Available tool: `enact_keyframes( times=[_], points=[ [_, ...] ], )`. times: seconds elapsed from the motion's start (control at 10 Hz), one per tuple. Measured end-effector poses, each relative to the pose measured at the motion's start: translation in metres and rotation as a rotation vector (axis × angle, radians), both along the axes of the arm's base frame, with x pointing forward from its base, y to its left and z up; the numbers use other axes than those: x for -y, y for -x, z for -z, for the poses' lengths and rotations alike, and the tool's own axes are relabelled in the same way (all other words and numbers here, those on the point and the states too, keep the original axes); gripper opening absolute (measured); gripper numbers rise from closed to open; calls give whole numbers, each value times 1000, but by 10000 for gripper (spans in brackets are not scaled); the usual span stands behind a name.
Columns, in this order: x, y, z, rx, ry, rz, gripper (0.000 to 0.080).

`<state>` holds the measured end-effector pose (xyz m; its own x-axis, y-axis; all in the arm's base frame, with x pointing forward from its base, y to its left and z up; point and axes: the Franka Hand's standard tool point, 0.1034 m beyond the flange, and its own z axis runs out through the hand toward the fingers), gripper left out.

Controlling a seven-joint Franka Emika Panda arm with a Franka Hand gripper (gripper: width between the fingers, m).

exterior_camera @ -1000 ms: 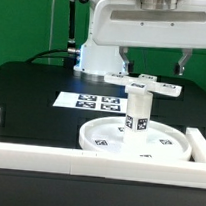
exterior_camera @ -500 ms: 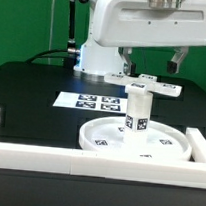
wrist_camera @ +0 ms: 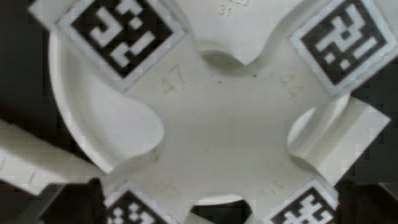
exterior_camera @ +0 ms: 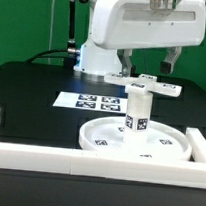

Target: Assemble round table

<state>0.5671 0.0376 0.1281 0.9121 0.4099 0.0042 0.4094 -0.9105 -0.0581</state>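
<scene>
- The gripper (exterior_camera: 147,69) hangs in the upper middle of the exterior view, under the bulky white arm (exterior_camera: 147,22).
- Its 2 dark fingers (exterior_camera: 171,64) stand wide apart with nothing between them, 1 toward the exterior view's left and 1 toward its right.
- Just below the fingers lies the cross-shaped foot piece (exterior_camera: 152,87), flat on top of the leg (exterior_camera: 138,112); no contact with the fingers shows.
- The leg is a short white cylinder with square black-and-white markers on its side. It stands upright in the middle of the disc (exterior_camera: 99,134).
- The disc is a large round white part with a raised rim and small markers on its face. It lies flat on the black table (exterior_camera: 32,90), in the lower middle of the exterior view.
- Behind the disc, toward the exterior view's left, the marker board (exterior_camera: 86,102) lies flat on the table.
- White rails (exterior_camera: 86,162) run along the lower edge of the exterior view and up beside the disc on the exterior view's right.
- In the wrist view the foot piece (wrist_camera: 199,110) fills almost the whole picture: 4 arms, each with a square marker near its end, and scooped curves between them.
</scene>
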Motion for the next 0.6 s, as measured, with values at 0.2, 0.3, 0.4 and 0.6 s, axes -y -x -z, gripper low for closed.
enact_keyframes(
  times=[0.2, 0.3, 0.4, 0.6],
  points=[
    [1, 4, 4, -7, 3, 39, 648],
    [3, 7, 7, -8, 4, 46, 648],
    [4, 10, 10, -11, 6, 44, 648],
    [2, 12, 13, -5, 7, 40, 648]
  ],
)
